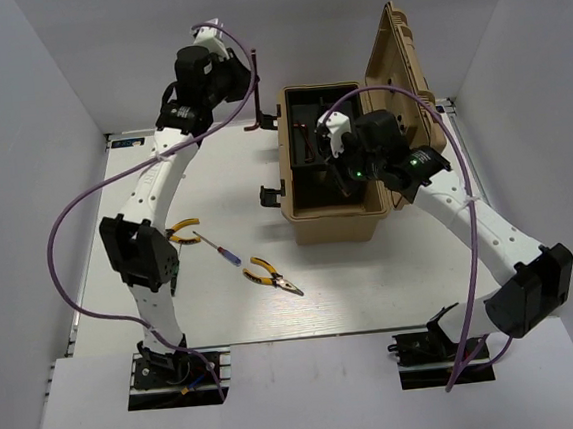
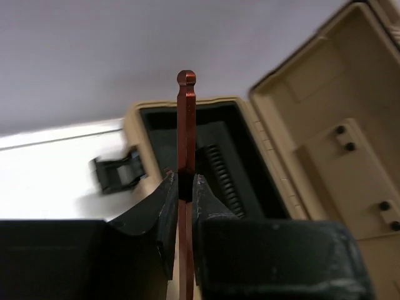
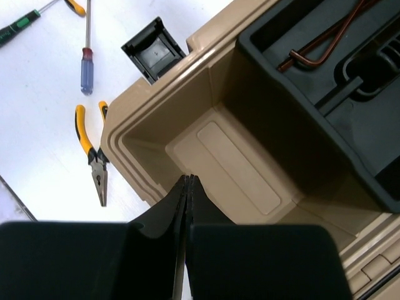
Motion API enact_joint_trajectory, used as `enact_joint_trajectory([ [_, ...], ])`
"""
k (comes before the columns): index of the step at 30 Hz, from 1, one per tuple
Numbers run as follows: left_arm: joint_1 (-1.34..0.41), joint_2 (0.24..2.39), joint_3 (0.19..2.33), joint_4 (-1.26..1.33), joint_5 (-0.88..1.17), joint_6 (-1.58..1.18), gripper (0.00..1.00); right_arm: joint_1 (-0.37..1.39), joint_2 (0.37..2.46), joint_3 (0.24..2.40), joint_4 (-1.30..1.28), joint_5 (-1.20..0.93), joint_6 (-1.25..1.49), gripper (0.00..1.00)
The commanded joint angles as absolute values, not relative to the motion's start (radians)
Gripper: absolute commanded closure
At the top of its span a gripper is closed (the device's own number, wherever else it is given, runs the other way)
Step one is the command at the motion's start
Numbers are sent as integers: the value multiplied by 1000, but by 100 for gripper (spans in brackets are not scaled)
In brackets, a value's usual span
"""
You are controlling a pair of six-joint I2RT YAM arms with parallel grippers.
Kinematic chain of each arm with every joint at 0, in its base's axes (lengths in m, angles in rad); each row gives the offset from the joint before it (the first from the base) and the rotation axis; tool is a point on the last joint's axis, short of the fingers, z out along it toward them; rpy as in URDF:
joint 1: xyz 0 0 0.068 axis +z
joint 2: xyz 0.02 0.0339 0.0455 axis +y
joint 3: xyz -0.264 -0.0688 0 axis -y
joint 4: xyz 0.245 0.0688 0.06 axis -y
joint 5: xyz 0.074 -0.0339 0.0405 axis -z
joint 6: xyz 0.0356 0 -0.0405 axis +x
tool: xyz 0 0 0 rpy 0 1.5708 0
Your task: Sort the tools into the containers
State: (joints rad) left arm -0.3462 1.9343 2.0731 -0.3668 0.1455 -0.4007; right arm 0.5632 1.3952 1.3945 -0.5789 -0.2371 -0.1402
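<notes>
Grip: left pincer (image 2: pixel 181 194) clenched on an upright hex key (image 2: pixel 185 125), just beside the open toolbox (image 1: pixel 333 227).
Idle: right pincer (image 3: pixel 187 187) clenched on nothing, over the toolbox's bare tan compartment.
Stowed: second hex key (image 3: pixel 325 44) lies in the black tray (image 3: pixel 350 125).
Outstanding: pliers (image 1: pixel 272 276), blue-handled screwdriver (image 1: pixel 225 252) and second pliers (image 1: pixel 183 231) lie on the counter (image 1: pixel 373 287).
Progress: judged under half done.

Toolbox (image 1: pixel 333 228) matt tan plastic; hex key (image 2: pixel 185 125) reddish satin metal; pliers (image 3: pixel 94 160) glossy yellow grips.
</notes>
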Motion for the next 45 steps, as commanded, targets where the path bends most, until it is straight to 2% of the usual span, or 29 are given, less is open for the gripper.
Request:
enact_joint_trajectory([
  [1, -357, 2017, 2140, -237, 320, -465, 100, 563, 1341, 1382, -555, -226, -169, 100],
  [12, -408, 2201, 2209, -63, 425, -621, 100, 557, 1259, 1333, -552, -89, -189, 100],
  [20, -436, 2224, 2221, -38, 436, -649, 100, 555, 1241, 1287, -538, -81, -186, 100],
  [43, -474, 2292, 2220, -219, 221, -627, 100, 546, 1192, 1255, -537, -74, -175, 100],
  [44, -474, 2301, 2220, -228, 221, -627, 98, 545, 1187, 1255, -540, -75, -173, 100],
  [45, -474, 2301, 2220, -229, 212, -627, 84, 543, 1189, 1253, -540, -75, -175, 100],
])
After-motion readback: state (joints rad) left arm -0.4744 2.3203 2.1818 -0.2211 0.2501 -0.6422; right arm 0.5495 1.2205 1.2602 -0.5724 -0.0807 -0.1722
